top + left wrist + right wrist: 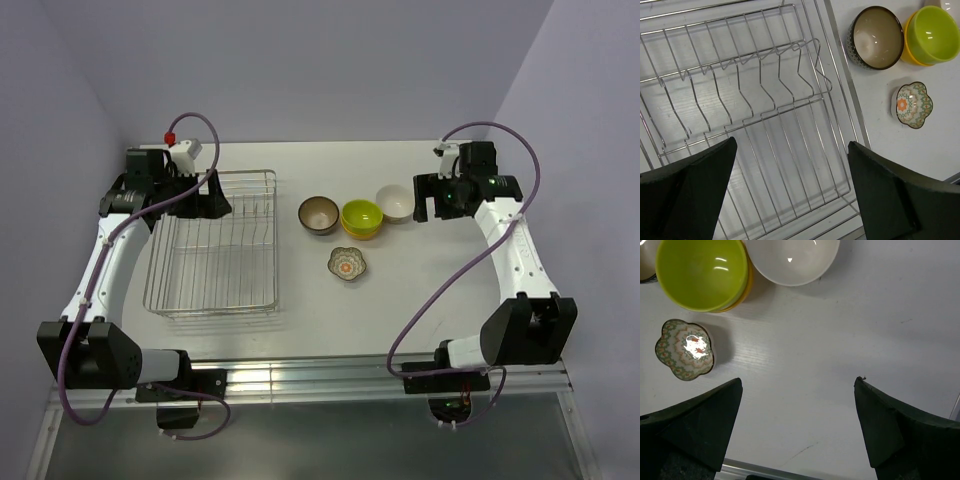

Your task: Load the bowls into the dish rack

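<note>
The left gripper [207, 203] hangs over the far end of the rectangular silver wire dish rack [272, 250], its jaws spread wide and holding nothing; in the left wrist view the two black fingers [692, 192] stand far apart, with only the rack's thin parallel bars [765, 95] showing between them; whether a fingertip touches the wire I cannot tell. The right gripper [422, 197] sits just beside the round white bowl [394, 203], on its right, jaws likewise wide and empty; in the right wrist view its fingers [695, 427] frame bare white tabletop [840, 355], and the white bowl [792, 260] lies beyond them, apart from both tips.

The rack stands on the left half of the white table [450, 270], with no bowl in it. All the bowls are on the table to the rack's right; three sit in a row, the brown bowl with the pale inside [318, 214] nearest the rack, then the lime-green bowl [361, 215], then the white one. The lime-green bowl sits inside the orange bowl [362, 236], of which only a rim shows; the same nesting shows in the left wrist view [911, 51] and in the right wrist view [746, 287]. The small scalloped patterned bowl with the orange centre [347, 263] lies alone, nearer the arm bases than the row, close below the nested pair and touching none of the others.
</note>
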{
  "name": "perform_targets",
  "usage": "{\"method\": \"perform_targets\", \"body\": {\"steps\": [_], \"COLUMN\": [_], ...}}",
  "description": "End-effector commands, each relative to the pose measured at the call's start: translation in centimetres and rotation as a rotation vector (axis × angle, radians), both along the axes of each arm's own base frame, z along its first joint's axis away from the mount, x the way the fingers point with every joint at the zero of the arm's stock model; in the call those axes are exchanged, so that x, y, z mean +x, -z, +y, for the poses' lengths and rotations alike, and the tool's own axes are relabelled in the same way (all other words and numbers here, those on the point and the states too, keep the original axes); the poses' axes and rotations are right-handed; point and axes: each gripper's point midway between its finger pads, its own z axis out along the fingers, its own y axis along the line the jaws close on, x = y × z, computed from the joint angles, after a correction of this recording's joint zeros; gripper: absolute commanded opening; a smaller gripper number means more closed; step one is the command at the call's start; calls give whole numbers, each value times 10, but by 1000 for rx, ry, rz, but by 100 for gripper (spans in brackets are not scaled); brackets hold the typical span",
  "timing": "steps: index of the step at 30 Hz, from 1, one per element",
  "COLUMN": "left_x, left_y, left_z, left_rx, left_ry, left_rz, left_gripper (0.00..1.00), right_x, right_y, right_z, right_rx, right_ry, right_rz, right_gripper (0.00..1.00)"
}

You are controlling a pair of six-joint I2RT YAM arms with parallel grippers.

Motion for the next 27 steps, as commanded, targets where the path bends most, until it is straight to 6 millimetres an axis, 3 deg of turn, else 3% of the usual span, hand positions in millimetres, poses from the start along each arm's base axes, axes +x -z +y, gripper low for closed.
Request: {"method": "perform_targets", "body": {"steps": [1,13,20,27], "left_x": [4,9,11,12], "left_y": [-29,-41,-41,-39], "left_z": [-5,-18,-18,-18], "left_rx": [-9,-64,-66,-63], "left_ry": [49,107,109,107], "left_rz": [-93,-101,-96,-94], "left_gripper": [100,99,100,100], "right_x": [17,81,117,134], "right_y": [-23,-6,41,83], "right_z": [1,-1,-9,-3], "right_rx": [0,14,-11,17], "right_ry": [6,44,80,69], "right_rz": [-64,-6,74,143], "right_gripper": [100,92,83,74]}}
